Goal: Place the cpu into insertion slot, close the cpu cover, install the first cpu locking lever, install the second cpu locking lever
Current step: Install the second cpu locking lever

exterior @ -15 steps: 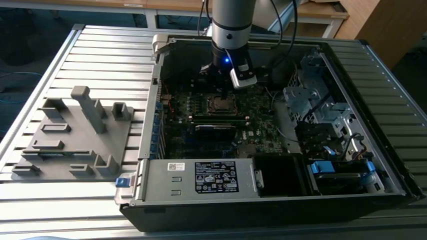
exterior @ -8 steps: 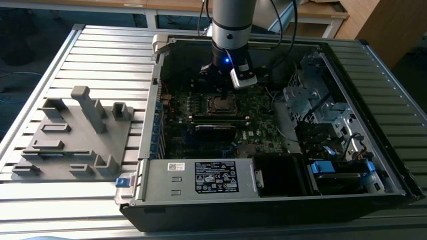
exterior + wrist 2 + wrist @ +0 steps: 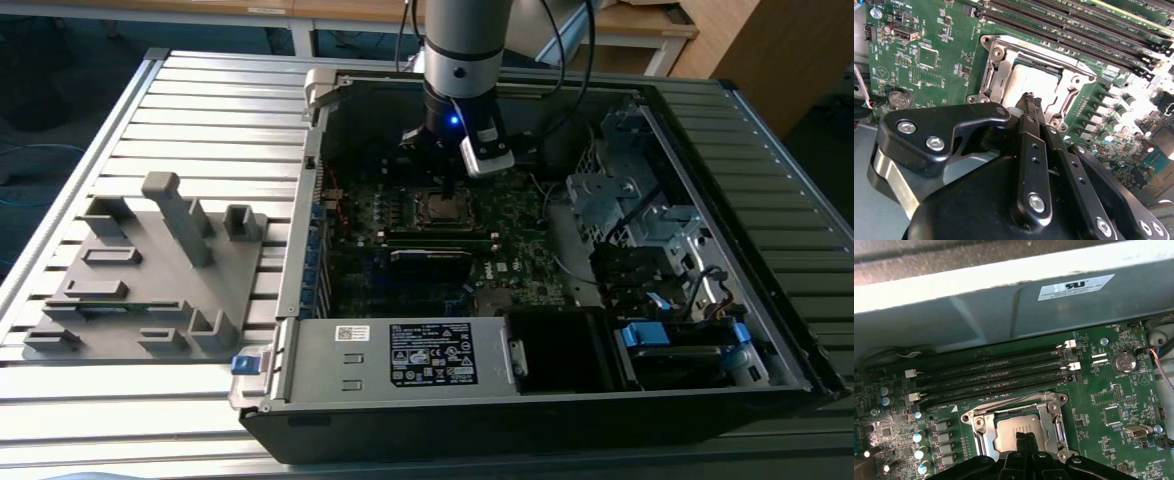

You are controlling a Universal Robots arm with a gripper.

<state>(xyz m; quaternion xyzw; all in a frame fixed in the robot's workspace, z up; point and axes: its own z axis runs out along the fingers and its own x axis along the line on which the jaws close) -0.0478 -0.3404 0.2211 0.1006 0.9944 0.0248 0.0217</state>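
Note:
The insertion slot (image 3: 442,208) sits in the green circuit board inside the open computer case. In both wrist views the cpu (image 3: 1021,82) (image 3: 1004,432) lies in it, its dull silver top showing. The cpu cover (image 3: 990,75) (image 3: 1014,406) lies flat around the chip as a silvery frame. My gripper (image 3: 1030,101) (image 3: 1024,436) (image 3: 443,172) hangs just above the cpu. Its black fingers are pressed together with nothing between them. How the locking levers stand, I cannot make out.
Long black memory slots (image 3: 989,372) run beside the socket, toward the case wall (image 3: 1004,315). A coin battery (image 3: 1127,361) sits on the board. A labelled grey power supply box (image 3: 400,352), a metal drive cage (image 3: 627,200) and a grey fixture plate (image 3: 147,270) outside the case.

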